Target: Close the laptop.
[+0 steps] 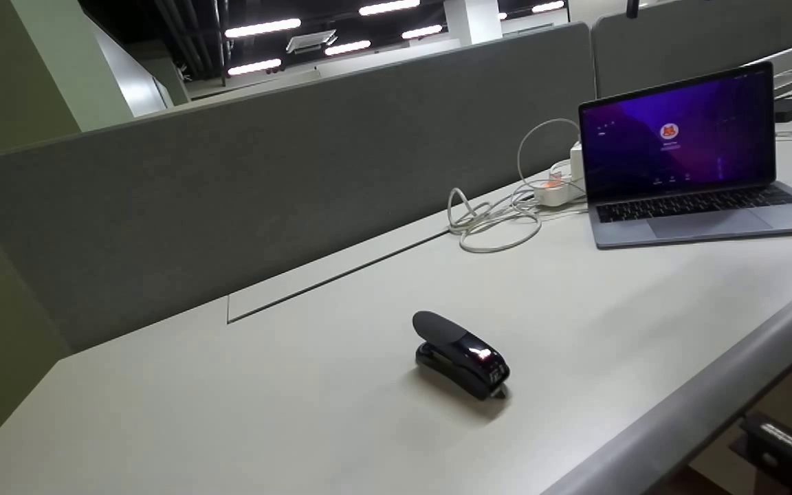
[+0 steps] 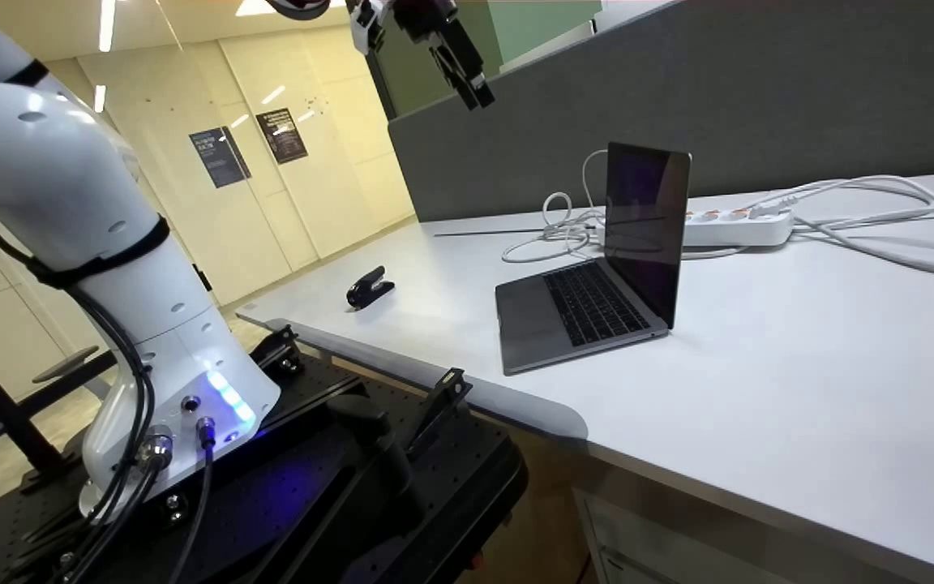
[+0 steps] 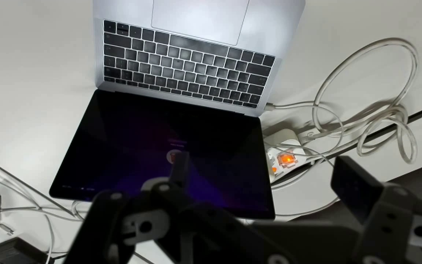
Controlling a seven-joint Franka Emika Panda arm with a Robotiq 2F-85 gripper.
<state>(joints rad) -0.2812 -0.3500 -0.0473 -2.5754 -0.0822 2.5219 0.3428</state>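
The laptop stands open on the white desk, with its lid raised and its screen lit purple; it shows in both exterior views (image 1: 685, 144) (image 2: 576, 312) and in the wrist view (image 3: 192, 69). Its silver base lies flat, with the dark keyboard facing up. My gripper (image 3: 267, 178) is open and empty, its two fingers wide apart. In the wrist view one finger overlaps the screen and the other lies past the screen's side edge. In an exterior view the gripper (image 2: 473, 91) hangs high above the desk, apart from the lid. A fingertip (image 1: 632, 8) shows at the top edge of an exterior view.
A black stapler (image 1: 461, 354) lies on the desk away from the laptop. A white power strip (image 2: 739, 229) and coiled white cables (image 1: 492, 223) lie behind the laptop. A cable plugs into the laptop's side. A grey partition (image 1: 300, 192) stands along the desk's back edge.
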